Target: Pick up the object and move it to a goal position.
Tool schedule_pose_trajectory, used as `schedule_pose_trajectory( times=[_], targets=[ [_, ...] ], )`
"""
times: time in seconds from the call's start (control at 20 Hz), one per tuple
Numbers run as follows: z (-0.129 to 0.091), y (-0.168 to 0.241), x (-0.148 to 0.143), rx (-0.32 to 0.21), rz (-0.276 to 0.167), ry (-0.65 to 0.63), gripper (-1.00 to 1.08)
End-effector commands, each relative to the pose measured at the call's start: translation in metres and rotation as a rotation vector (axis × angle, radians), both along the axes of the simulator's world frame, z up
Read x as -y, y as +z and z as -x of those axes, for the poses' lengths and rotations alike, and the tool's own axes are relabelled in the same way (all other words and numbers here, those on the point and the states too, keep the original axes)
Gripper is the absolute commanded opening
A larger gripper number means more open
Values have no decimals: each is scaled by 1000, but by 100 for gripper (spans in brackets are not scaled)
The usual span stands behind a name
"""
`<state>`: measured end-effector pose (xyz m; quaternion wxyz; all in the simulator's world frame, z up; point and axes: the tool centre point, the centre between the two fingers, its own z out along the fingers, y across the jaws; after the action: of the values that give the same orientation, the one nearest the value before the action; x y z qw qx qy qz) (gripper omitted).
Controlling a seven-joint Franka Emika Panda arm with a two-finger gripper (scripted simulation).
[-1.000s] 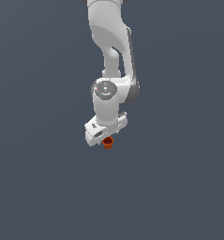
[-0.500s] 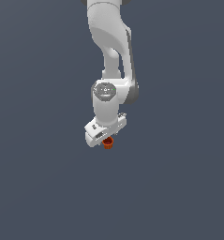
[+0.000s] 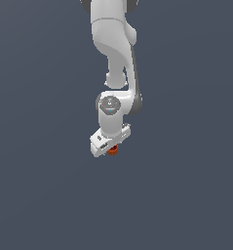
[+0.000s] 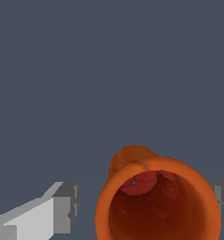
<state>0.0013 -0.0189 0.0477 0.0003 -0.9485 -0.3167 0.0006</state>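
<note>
white panda arm reaching down against flat slate grey, gripper (image 3: 111,148) with an orange-red cup (image 3: 112,150) between its fingers (image 4: 52,213), a gap visible beside one pad, grip unclear, cup's dark hollow facing the wrist camera

Open grey tabletop (image 3: 45,195) extends on every side of the arm (image 3: 113,44) in the exterior view, with nothing standing on it to block a path. In the wrist view, the gap between the pincer (image 4: 146,206) fingers (image 4: 62,208) is filled by the orange-red cup (image 4: 158,201); beyond its rim, only bare grey surface shows.
</note>
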Motion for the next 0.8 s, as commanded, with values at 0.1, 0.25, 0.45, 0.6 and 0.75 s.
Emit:
schedule_pose_trajectory(
  times=[0.1,0.25,0.45,0.6,0.75],
  targets=[
    [-1,-10,0,1,0,1,100],
    [-1,-10,0,1,0,1,-100],
    [-1,-10,0,1,0,1,-100],
    [-1,-10,0,1,0,1,-100],
    [-2,-9,1,2,0,1,-100]
  ],
)
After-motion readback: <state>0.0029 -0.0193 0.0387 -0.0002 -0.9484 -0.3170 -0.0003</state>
